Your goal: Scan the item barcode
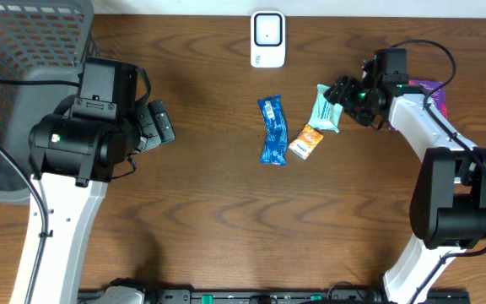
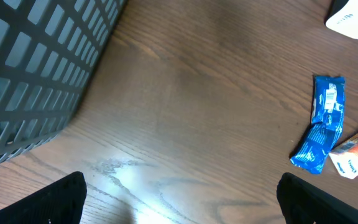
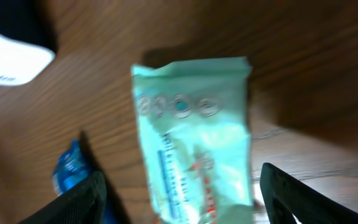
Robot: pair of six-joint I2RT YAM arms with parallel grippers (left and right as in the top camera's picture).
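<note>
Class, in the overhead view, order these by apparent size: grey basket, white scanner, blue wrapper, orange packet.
1. Grey basket
2. White scanner and blue wrapper: too alike to rank
3. Orange packet

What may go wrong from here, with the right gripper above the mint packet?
The mint packet lies against the orange packet, so the open right gripper may drag both. Its visible face, blurred here, shows no clear barcode, so the scanner may not read it.
</note>
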